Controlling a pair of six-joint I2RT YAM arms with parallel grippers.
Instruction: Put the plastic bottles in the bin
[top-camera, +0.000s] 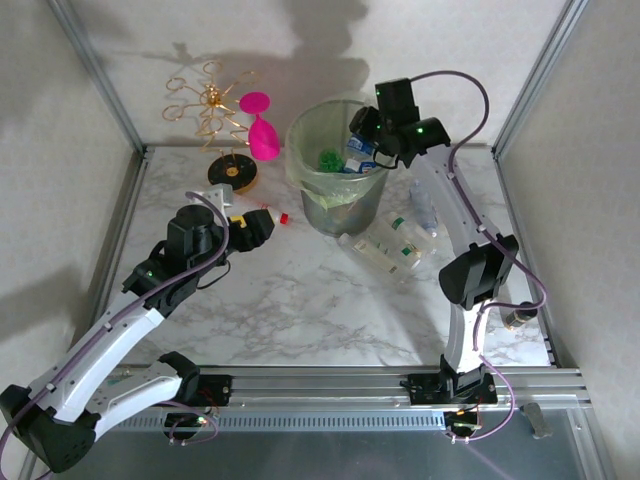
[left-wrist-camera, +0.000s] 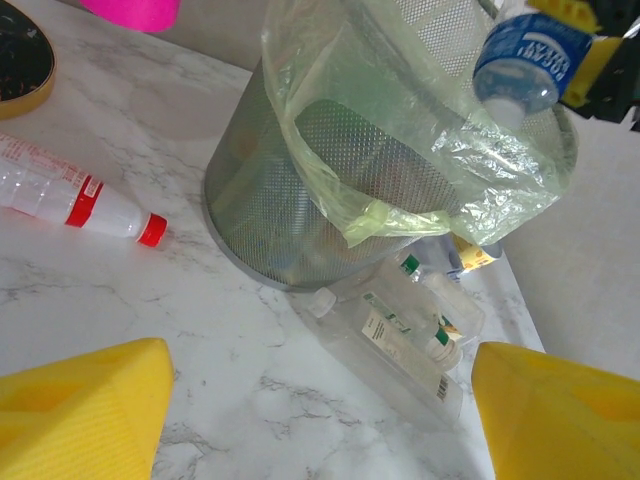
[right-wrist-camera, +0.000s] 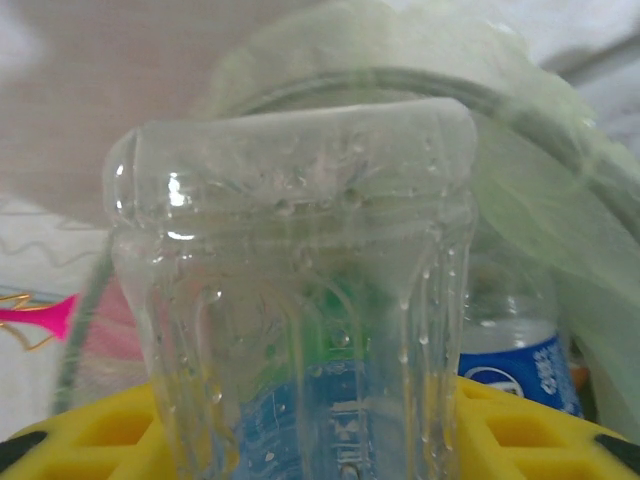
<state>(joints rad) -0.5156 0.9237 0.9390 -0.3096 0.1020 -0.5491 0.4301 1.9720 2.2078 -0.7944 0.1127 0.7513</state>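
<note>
A blue-labelled bottle (right-wrist-camera: 300, 260) is clamped in the right gripper (top-camera: 368, 142) and held over the open mouth of the bin (top-camera: 340, 212). Its clear ribbed base faces the wrist camera, and the yellow fingers (right-wrist-camera: 520, 425) press on either side of it. Inside the bin lie a second bottle with a blue label (right-wrist-camera: 515, 372) and something green (top-camera: 327, 158) (probably a bottle too, though the overhead view is too small to be sure). The bin stands at the far middle of the tabletop (top-camera: 300, 310), with its pale green bag (left-wrist-camera: 400, 215) folded over the rim. Just beside its base on the right, a huddle of clear bottles with green labels (top-camera: 390, 245) lies flat, and one more clear bottle (top-camera: 423, 205) lies behind them, close to the right arm. To the left of the bin a red-capped bottle (left-wrist-camera: 70, 195) lies on its side. The left gripper (left-wrist-camera: 320, 430) hovers near it, jaws wide apart with nothing between them. Farther left, by the back wall, stand a pink goblet (top-camera: 261, 128) and a gold wire stand (top-camera: 210, 105).
</note>
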